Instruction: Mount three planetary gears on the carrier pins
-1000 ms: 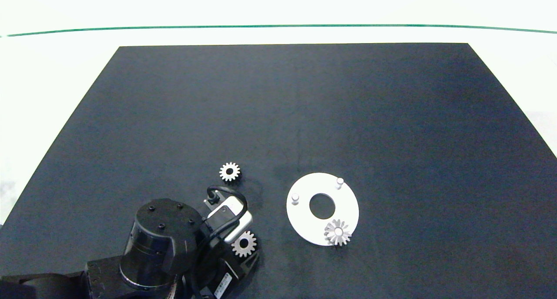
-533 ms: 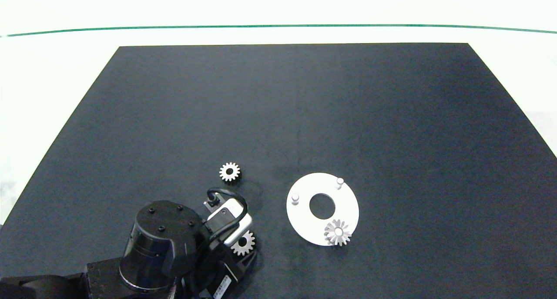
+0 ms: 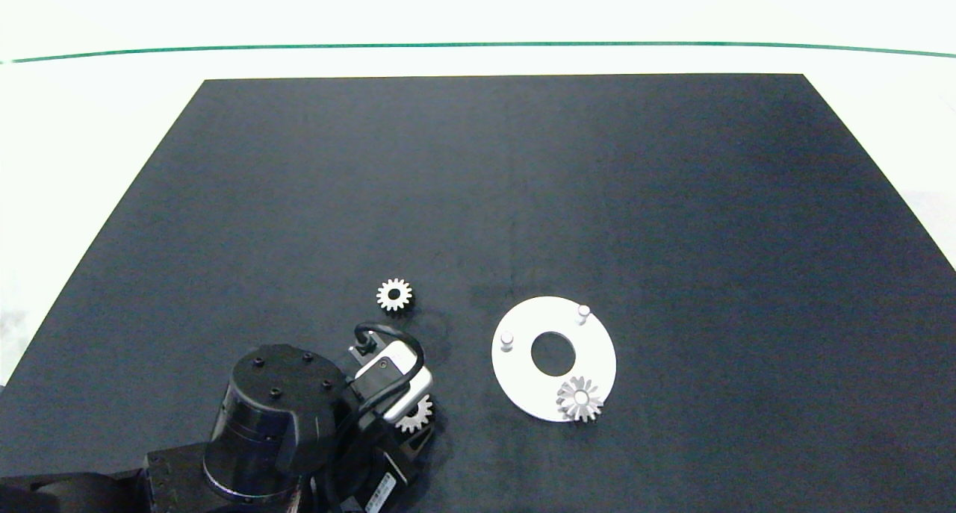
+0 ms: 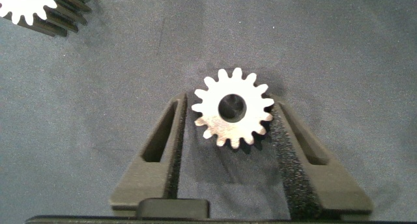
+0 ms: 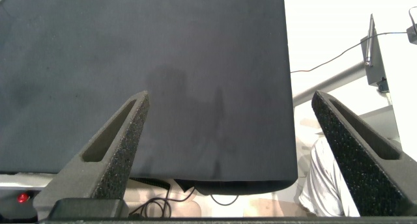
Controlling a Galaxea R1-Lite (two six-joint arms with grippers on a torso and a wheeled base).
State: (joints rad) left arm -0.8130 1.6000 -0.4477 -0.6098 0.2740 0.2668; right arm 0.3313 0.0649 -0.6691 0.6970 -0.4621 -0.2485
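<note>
The left end effector (image 4: 229, 123) sat low over the dark surface (image 3: 523, 199) near its front edge, its two fingers spread on either side of a gear (image 4: 232, 111) lying flat, the foam pads close to the teeth but not visibly clamped on them. A second loose gear (image 3: 393, 295) lay a little farther back on the surface, and a third gear (image 3: 579, 399) was already seated on one pin of the white disc (image 3: 515, 378), leaving two pins (image 3: 507, 340) bare. The right end effector (image 5: 228, 152) hung wide open, away from the work and out of the head view. The likely trouble was in the closing: the pads would meet pointed teeth rather than a flat side, so the gear could twist, tip up on edge or squirt out from between the fingers. A tilted hold would then matter at the pin, because the centre hole looked a close fit and a cocked gear might jam or nudge the unfastened disc sideways.
</note>
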